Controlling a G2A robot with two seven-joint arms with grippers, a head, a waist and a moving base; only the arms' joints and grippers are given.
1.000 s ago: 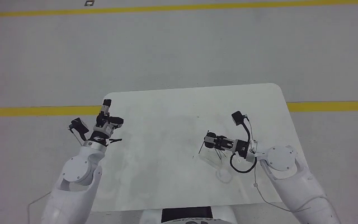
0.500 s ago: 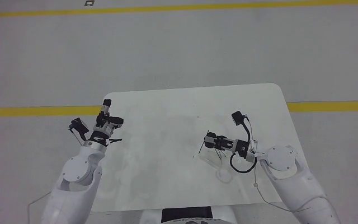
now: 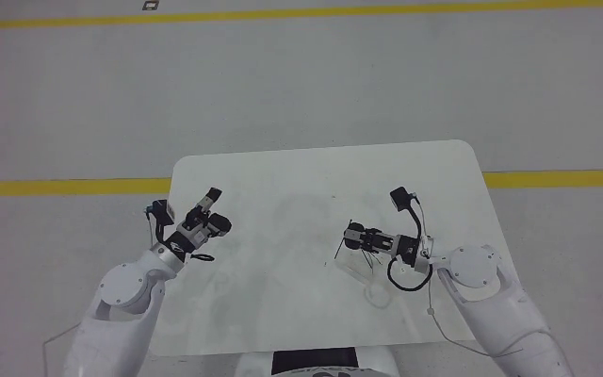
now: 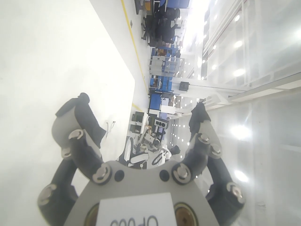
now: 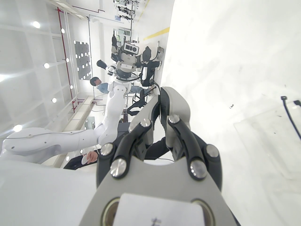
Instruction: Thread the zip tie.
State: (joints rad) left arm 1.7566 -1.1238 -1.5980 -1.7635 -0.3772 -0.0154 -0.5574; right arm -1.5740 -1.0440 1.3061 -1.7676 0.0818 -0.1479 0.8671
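Zip ties lie partly on a clear sheet [image 3: 366, 275] right of the surface's [image 3: 283, 179] middle, just beside the closed right pincer [image 3: 350, 237], which holds another; the left pincer [image 3: 217, 209] gapes wide near the left edge.

We see several zip ties [image 5: 291, 118], one held in the right pincer; one on the desk is thin and black, with a small square head at one end and a narrow strap running straight away from it. It is not looped: the strap shows as a single, nearly straight line. It lies on the right half of the white desk [image 5: 235, 36], with its head at the edge of a clear plastic sheet [image 5: 265, 137] and its strap crossing one corner of that sheet. From the right wrist view, the strap's far end runs past the picture's border.
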